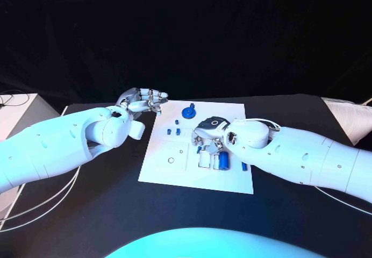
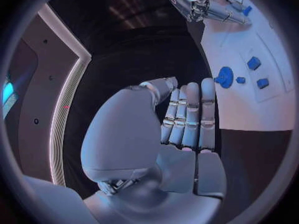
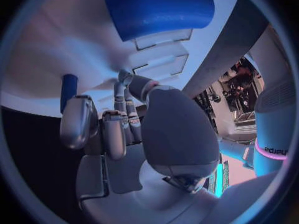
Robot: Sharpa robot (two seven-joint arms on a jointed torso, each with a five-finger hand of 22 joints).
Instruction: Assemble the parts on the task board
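Observation:
The white task board [image 1: 164, 167] lies in the middle of the black table. My right hand [image 1: 210, 133] hangs over its centre with fingers pointing down. In the right wrist view the right hand [image 3: 124, 124] has its fingers curled in, with thumb and fingertip apart above the board by some white slots; no part shows between them. A blue cylinder [image 1: 223, 159] [image 3: 159, 7] lies just beside that hand. My left hand [image 1: 144, 100] [image 2: 187, 117] is raised by the board's far left corner, fingers nearly straight and side by side, holding nothing. A round blue part [image 1: 188, 112] [image 2: 224, 77] sits at the far edge.
Small blue pieces [image 1: 168, 130] [image 2: 253, 62] are scattered on the board's far half, and one blue peg [image 1: 244, 166] [image 3: 69, 90] lies at its right edge. A white box [image 1: 17, 110] stands at the table's far left. White cables [image 1: 47, 207] trail along the left side.

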